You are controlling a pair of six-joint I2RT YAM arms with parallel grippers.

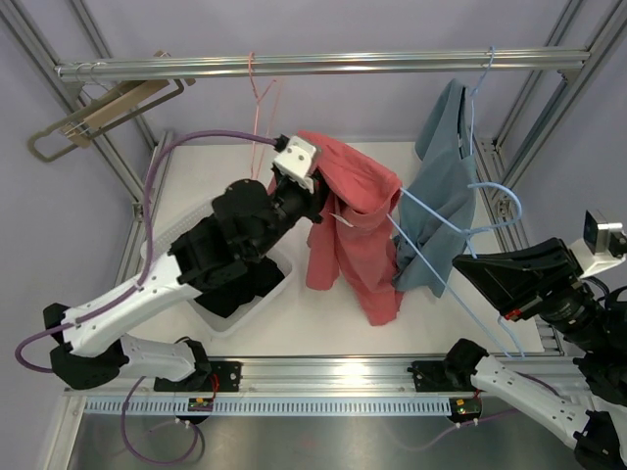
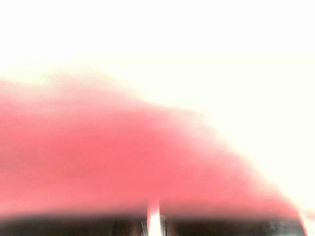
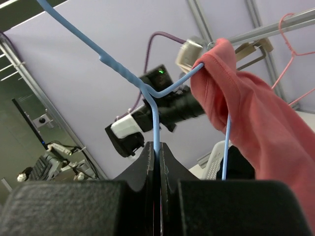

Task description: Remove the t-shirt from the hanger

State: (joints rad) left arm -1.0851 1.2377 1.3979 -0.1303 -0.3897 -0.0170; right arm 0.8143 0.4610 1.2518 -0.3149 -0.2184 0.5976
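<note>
Right gripper (image 3: 157,150): clamped on the wire of the blue hanger (image 3: 155,123), fingers pressed together w/ the wire pinched btwn them. Left gripper (image 1: 299,191): pushed into the shoulder of the red t-shirt (image 1: 348,225); wrist cam only a pink blur right at the lens, but jaws together, gripping the fabric. Red t-shirt: mid-table, not yet off the blue hanger, one hanger arm poking into the shoulder fabric, body and sleeve drooping toward the white tabletop (image 1: 294,338). Blue hanger tilted, wires running from the shirt down to the right gripper. Just right of the red t-shirt, touching it: blue-grey t-shirt (image 1: 441,186), hung from the metal rail (image 1: 343,65) on a second light-blue hanger (image 1: 487,64). Left of the red t-shirt, under the left arm: white basket (image 1: 282,279) w/ dark clothes inside. Further left on the rail: bare pink hanger (image 1: 257,93); wooden hanger (image 1: 108,110) at the far left end, tilted
</note>
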